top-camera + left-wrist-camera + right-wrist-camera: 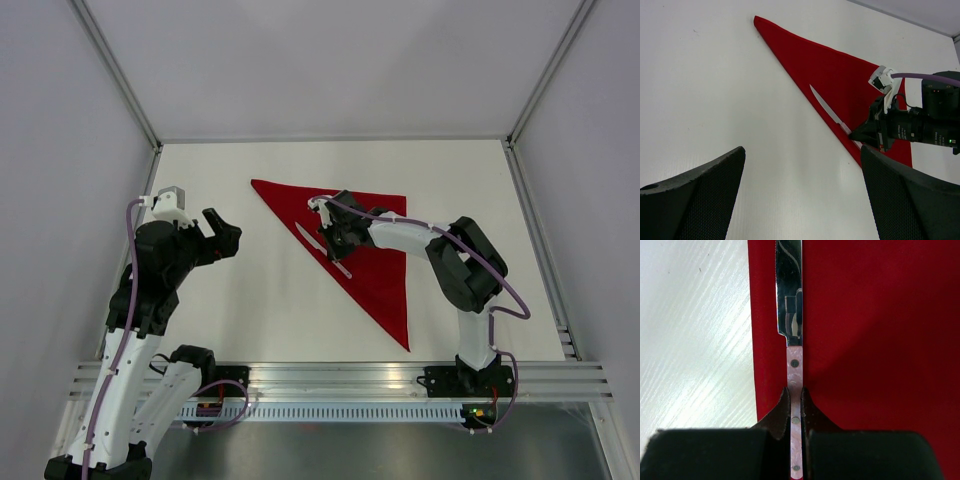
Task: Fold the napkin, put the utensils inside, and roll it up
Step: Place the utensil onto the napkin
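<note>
Along the slanted edge of the matte red napkin [372,255], folded into a triangle on the white table [230,320], a knife [309,237] with mirror-bright blade [789,300] and pink pearly handle [794,375] is lying flat. Only the right wrist view is showing its rivets, the right gripper [795,401] pinching the handle. The left gripper [222,236] is hovering nearby, jaws spread.

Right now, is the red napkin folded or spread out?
Folded: the napkin lies as a flat triangle, the knife along its long edge.
</note>
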Controlling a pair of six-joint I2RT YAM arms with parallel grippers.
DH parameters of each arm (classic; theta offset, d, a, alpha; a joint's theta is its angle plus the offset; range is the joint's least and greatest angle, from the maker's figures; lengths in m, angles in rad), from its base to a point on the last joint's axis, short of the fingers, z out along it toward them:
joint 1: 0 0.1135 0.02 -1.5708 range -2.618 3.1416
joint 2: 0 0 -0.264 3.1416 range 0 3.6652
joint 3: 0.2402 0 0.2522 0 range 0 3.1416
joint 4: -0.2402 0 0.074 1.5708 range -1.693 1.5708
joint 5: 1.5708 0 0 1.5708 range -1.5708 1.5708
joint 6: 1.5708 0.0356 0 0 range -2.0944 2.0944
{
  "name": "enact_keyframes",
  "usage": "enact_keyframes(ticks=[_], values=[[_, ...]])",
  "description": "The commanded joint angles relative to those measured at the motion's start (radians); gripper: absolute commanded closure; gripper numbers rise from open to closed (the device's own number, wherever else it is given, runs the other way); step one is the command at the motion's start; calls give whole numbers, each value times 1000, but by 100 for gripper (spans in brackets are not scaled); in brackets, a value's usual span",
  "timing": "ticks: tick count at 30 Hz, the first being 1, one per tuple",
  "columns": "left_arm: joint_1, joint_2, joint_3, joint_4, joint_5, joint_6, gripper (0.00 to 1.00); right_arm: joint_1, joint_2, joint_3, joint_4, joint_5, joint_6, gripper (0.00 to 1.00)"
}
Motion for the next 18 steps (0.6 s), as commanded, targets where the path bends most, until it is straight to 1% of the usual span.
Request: enact_keyframes(ticks=[1, 18], values=[[4, -1, -5, 21, 36, 53, 0, 5, 8, 26, 1, -2, 19, 100], [6, -1, -5, 23, 36, 55, 0, 5, 11, 34, -2, -26, 29, 100]])
